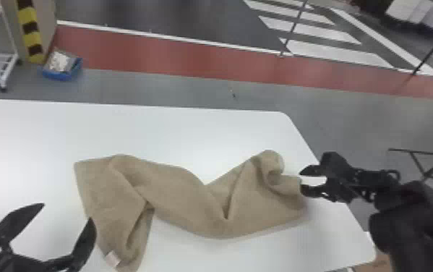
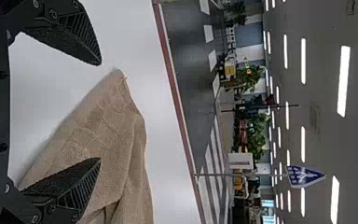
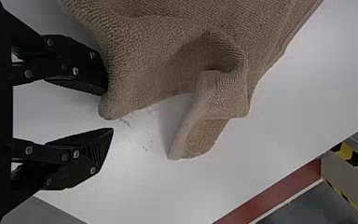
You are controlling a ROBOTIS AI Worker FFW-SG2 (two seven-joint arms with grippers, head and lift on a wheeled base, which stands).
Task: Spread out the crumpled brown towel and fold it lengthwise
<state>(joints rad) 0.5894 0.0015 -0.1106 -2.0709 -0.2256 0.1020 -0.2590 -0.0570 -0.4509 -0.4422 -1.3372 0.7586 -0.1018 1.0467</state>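
Tag (image 1: 112,258): down at the near left, pale against the brown, on the towel's nearest end.
Left gripper (image 1: 66,212): jaws wide and nothing in them, one finger right over the towel's left edge!
Towel (image 1: 186,195): here's the main event, sprawled left to right in a twisted band, creased mid-way, its left end bent toward the near side. Spreading looks like the step in hand; folding lengthwise has to wait for a flat sheet.
Right gripper (image 1: 301,181): at the towel's right end, jaws apart but narrower, empty, one finger up against the cloth's edge.
Curl (image 1: 271,166): a rolled lip at the far right, begging to be opened. Next move, I'd say: close on an edge at each end, then draw the ends apart and shake out the twist. Pinch two layers and the roll may survive.
Table (image 1: 190,126): white, under it all.
Bin (image 1: 60,74): blue, far left, on the floor.
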